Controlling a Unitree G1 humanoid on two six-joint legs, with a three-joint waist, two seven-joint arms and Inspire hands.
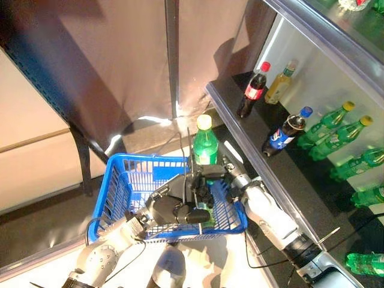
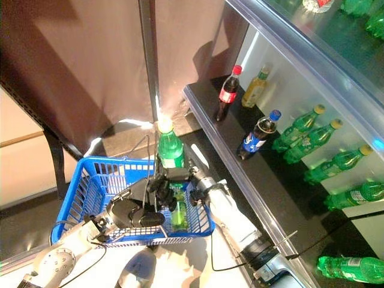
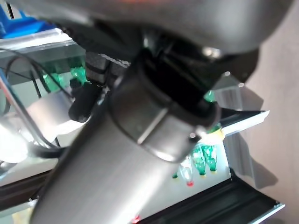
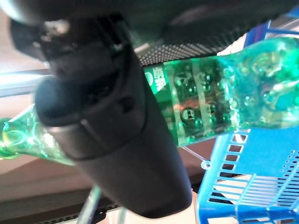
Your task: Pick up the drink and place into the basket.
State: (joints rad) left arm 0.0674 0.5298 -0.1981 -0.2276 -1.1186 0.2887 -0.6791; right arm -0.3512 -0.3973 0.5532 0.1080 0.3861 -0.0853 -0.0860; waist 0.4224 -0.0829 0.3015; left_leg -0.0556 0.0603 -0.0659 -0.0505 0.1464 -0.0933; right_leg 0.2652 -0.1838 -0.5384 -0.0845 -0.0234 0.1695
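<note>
Right hand (image 1: 219, 180) grips the green bottle (image 1: 204, 147) upright over the blue basket's (image 1: 120, 186) right part; left hand (image 1: 174, 207) curls round the wire handle (image 1: 191, 157). On the right, a shelf (image 1: 288, 174) carries more bottles. Right wrist view: fingers (image 4: 112, 135) wrap the bottle.

A dark shelf (image 1: 288, 174) runs diagonally down the right side of the frame. Upright at its upper end stand a red-capped cola bottle (image 1: 253, 90), a yellow bottle (image 1: 281, 82) and a blue-capped cola bottle (image 1: 287, 132). Green bottles (image 1: 336, 133) stand upright toward the right edge.
</note>
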